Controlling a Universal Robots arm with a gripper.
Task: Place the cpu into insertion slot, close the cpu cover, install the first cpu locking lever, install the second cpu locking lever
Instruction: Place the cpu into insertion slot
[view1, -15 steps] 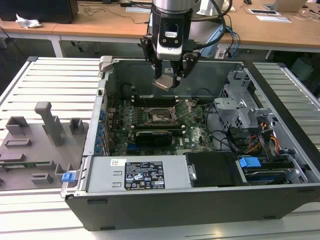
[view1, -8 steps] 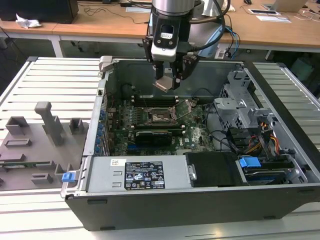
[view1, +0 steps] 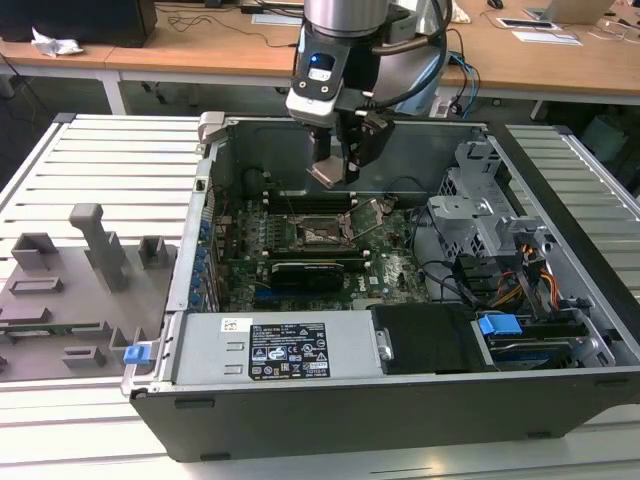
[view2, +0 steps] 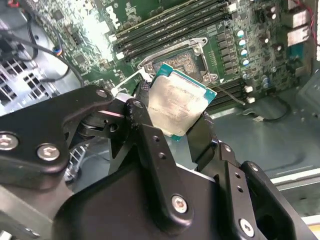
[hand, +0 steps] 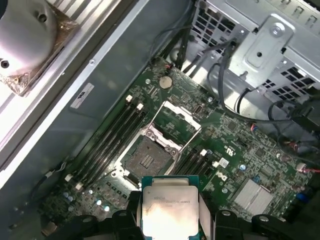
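While the fingers (view2: 150, 136) are gripping the cpu (view2: 178, 102) by two edges, they are hovering above the bare slot (hand: 146, 159), whose cover (hand: 176, 116) is standing open.

From my remote station, no wording comes through legibly. A black-and-white label (view1: 288, 362) crowded with fine print and symbols sits on the power supply (view1: 200, 355), along one edge of the case (view1: 350, 415), with a small white sticker (view1: 236, 325) just beside it. Faint printed lines cross the cpu (hand: 170, 212) top. A white tag (hand: 82, 95) on the case wall bears one dark mark.
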